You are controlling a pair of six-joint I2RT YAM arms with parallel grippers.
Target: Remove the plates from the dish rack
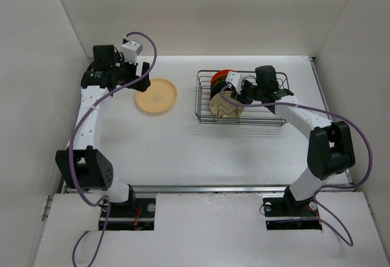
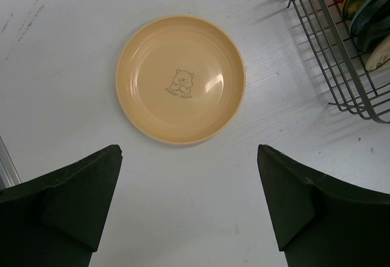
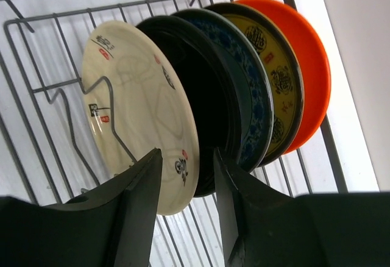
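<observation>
Mostly glossy round plates, wire dish rack

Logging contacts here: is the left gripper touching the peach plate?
Apart. The left wrist view shows bare table between the peach plate and both fingers of the open left gripper.

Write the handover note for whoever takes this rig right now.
Left gripper: open, holding nothing, above the peach plate.
Right gripper: closing, fingers either side of the cream plate rim, not visibly clamped.
Things: the peach plate lies flat on the table, left of the rack. The cream plate stands at the front of the rack, with dark plates, a yellow plate and an orange plate behind it.
Done: peach plate unloaded.
Left: every plate in the rack, cream first.
</observation>
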